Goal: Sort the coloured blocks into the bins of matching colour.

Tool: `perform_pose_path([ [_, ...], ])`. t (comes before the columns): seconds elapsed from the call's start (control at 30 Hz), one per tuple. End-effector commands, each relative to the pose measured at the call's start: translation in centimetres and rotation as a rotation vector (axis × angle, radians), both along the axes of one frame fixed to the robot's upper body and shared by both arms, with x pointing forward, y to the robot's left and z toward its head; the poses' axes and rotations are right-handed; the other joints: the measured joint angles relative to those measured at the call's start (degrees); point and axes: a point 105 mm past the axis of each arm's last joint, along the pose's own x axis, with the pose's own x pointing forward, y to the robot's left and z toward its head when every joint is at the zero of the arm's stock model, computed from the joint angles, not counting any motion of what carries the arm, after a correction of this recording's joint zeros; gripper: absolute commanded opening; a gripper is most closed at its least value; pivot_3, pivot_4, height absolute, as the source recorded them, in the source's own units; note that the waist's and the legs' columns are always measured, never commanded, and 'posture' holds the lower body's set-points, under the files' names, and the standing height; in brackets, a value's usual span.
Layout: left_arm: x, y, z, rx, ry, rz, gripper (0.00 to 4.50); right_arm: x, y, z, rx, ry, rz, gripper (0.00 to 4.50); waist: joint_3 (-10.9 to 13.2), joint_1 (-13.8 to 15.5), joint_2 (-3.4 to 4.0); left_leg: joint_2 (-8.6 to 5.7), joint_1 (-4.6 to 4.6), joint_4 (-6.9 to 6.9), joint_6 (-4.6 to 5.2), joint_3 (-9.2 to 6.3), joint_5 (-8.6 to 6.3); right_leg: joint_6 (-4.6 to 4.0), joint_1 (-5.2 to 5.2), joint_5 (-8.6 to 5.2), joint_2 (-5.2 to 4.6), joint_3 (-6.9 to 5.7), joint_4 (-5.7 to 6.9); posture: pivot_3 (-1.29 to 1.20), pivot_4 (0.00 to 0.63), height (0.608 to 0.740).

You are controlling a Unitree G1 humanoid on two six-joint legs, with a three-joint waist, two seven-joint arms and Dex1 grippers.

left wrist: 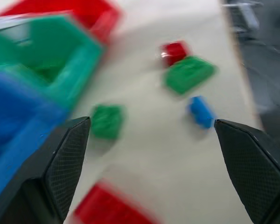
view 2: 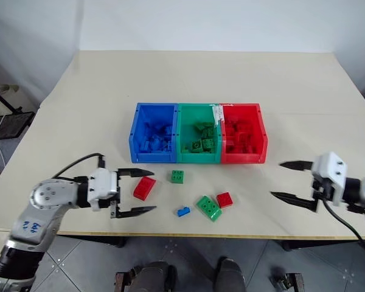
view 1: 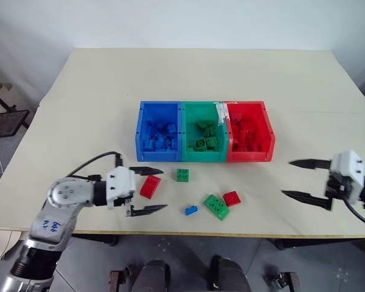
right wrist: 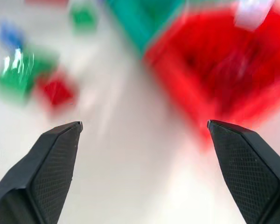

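Both my end effectors wide, empty: left end effector [view 1: 147,190] straddles red block [view 1: 150,186]. Risk: closing skewed flicks it off desk [view 1: 79,121] near edge. Right end effector [view 1: 304,179] idle.

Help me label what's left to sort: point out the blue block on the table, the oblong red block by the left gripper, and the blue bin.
blue block [view 1: 191,210], left eye view, its top.
oblong red block [view 1: 150,186], left eye view, its top face.
blue bin [view 1: 157,158], left eye view, its front wall.
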Motion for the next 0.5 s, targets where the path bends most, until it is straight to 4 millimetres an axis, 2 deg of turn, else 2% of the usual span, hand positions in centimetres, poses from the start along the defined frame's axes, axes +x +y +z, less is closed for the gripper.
perform_pose_path([
  [0.03,0.1,-0.1,0.5,0.012,-0.039,-0.03,4.5,0.2,-0.3,0.6,-0.088,-0.067,0.042,4.48,0.0,-0.73,0.0,0.05,0.06,-0.01,0.0,0.02,0.0,-0.01,0.0,0.0,0.03,0.0,0.02,0.0,0.15,0.74],
  [0.13,0.3,0.0,0.4,0.027,-0.056,-0.028,4.5,0.7,1.4,0.1,-0.086,-0.059,0.116,4.48,0.0,-1.72,0.05,0.13,0.14,-0.1,-0.03,0.03,0.01,-0.06,0.0,0.02,0.1,0.0,0.06,0.0,0.15,0.74],
  [0.3,-0.4,1.0,0.3,0.045,-0.031,-0.028,4.5,1.3,7.3,-0.7,-0.093,0.04,0.327,4.48,0.0,-1.46,0.05,0.15,0.1,-0.06,-0.04,-0.03,0.0,-0.06,-0.02,0.02,0.11,-0.02,0.07,0.0,0.15,0.74],
  [0.37,-1.0,1.8,-0.1,0.057,0.031,-0.021,4.5,0.9,9.4,-1.3,-0.09,0.106,0.407,4.48,0.0,-1.26,0.05,0.15,0.08,-0.04,-0.05,-0.05,0.0,-0.06,-0.03,0.02,0.11,-0.02,0.07,0.0,0.15,0.74],
  [0.5,-1.1,3.7,-0.6,0.053,0.084,0.066,4.5,1.1,12.1,-2.4,-0.124,0.131,0.503,4.48,0.01,-0.53,0.03,0.13,0.0,-0.02,-0.06,-0.17,-0.02,-0.06,-0.03,0.02,0.11,-0.09,0.04,0.0,0.15,0.74],
])
